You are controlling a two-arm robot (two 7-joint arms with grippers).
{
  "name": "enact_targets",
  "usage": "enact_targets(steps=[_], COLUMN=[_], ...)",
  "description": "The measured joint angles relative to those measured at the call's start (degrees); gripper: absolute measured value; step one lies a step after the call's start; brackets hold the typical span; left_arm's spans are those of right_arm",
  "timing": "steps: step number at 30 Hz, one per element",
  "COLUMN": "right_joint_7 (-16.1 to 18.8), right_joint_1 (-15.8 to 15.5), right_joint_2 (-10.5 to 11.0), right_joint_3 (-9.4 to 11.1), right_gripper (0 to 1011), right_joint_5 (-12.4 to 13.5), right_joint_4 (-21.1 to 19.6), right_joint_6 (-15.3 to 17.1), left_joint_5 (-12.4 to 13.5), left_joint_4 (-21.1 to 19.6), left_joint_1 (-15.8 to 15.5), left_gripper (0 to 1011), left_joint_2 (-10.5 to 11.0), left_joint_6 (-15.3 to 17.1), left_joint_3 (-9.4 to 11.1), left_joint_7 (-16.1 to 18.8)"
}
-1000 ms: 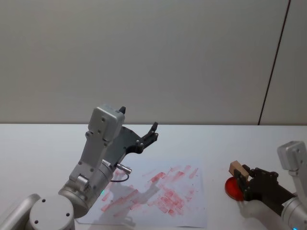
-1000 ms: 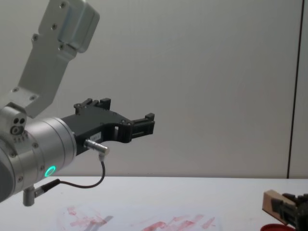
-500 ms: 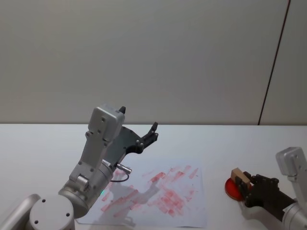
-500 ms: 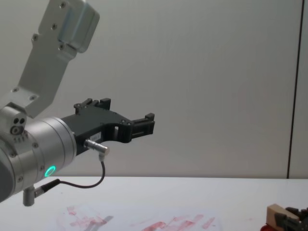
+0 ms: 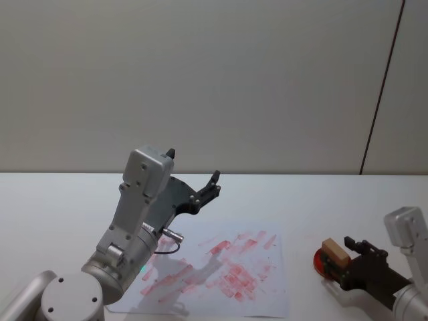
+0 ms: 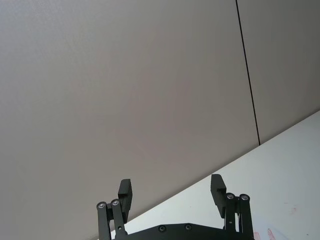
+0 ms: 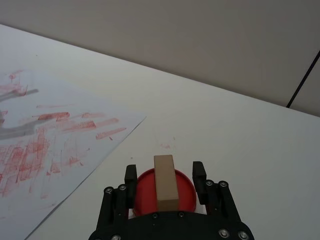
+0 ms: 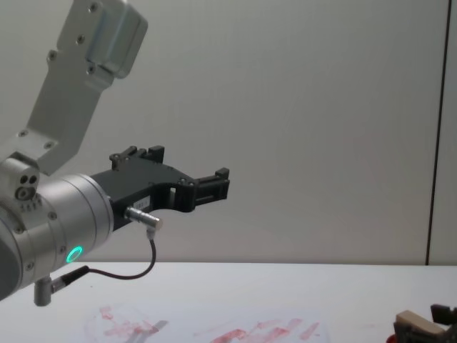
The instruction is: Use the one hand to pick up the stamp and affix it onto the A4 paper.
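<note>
White tabletop spread under everything, running back to a plain grey wall. On it, toward the middle, A4 paper lying flat, smeared with red blotches and streaks. Above the paper's left part, left arm raised and parked, left tool held high off the tabletop with fingers spread apart and nothing between them, pointing toward the wall. At the far right, right tool low over the tabletop, jaws open on either side of the stamp with a clear gap on both sides, not squeezing it. Stamp, a tan wooden block, standing on the red round ink pad, between the right tool's fingers and just right of the paper's edge. Ink pad flat on the tabletop, apart from the paper.
</note>
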Motion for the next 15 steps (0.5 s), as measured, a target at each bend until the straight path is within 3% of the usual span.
enact_targets(steps=[4, 11, 15], right_joint_7=[-0.5, -1.3, -1.6], right_joint_1=[-0.1, -0.1, -0.2], right_joint_2=[0.0, 0.0, 0.0], right_joint_3=[0.2, 0.6, 0.8], right_gripper=[760, 948, 1001], right_joint_5=[0.6, 2.0, 2.5], right_joint_4=[-0.7, -2.5, -3.1], right_joint_6=[-0.8, -2.0, -2.4], left_joint_5=[0.0, 0.0, 0.0], left_joint_4=[0.0, 0.0, 0.0], left_joint_1=[0.0, 0.0, 0.0], left_gripper=[1003, 1003, 1002], left_joint_2=[0.0, 0.0, 0.0], left_joint_6=[0.0, 0.0, 0.0], left_joint_3=[0.0, 0.0, 0.0], left_joint_7=[0.0, 0.0, 0.0])
